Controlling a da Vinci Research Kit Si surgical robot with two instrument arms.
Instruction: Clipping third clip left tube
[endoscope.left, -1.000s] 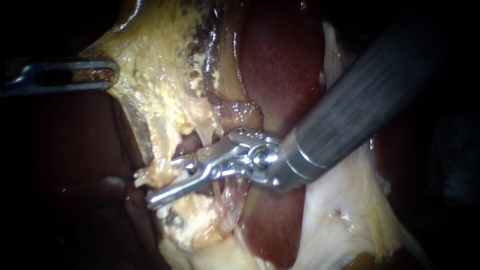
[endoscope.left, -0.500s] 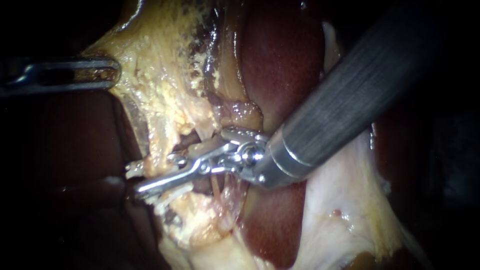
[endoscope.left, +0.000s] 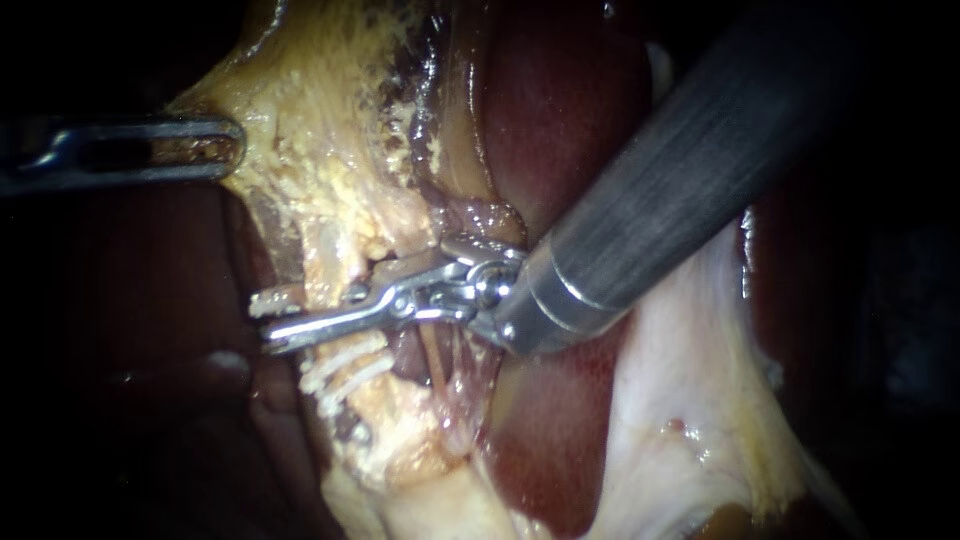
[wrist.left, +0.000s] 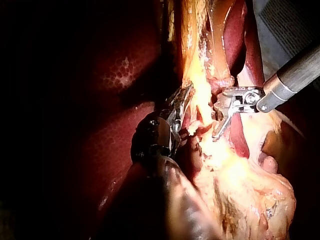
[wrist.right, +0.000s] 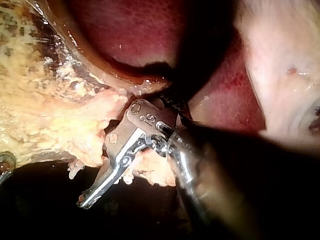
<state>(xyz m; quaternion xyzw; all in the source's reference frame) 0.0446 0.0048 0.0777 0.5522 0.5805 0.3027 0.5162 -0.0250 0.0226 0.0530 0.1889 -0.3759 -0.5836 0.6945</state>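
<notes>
The slender left instrument, with a slotted steel tip, is at the far left. Its jaws are clenched on the yellow, grainy fatty tissue and hold it taut to the left, away from the dark red liver.

The thick grey-shafted right instrument reaches in from the upper right. Its long silver jaws stand apart, one on each side of the pale yellowish left tube, and a gap shows between their tips. They are not squeezed down.

Just below them, two white ribbed clips already sit across the same tube. A thinner reddish strand runs to the right of it.

I judge this to be the placing step for the third clip: the jaws straddle the tube but have not fired. The next move calls for holding the jaws square across the tube, with both tips clear past its far side and just apart from the clips below, and then closing firmly without dragging on the tissue.
</notes>
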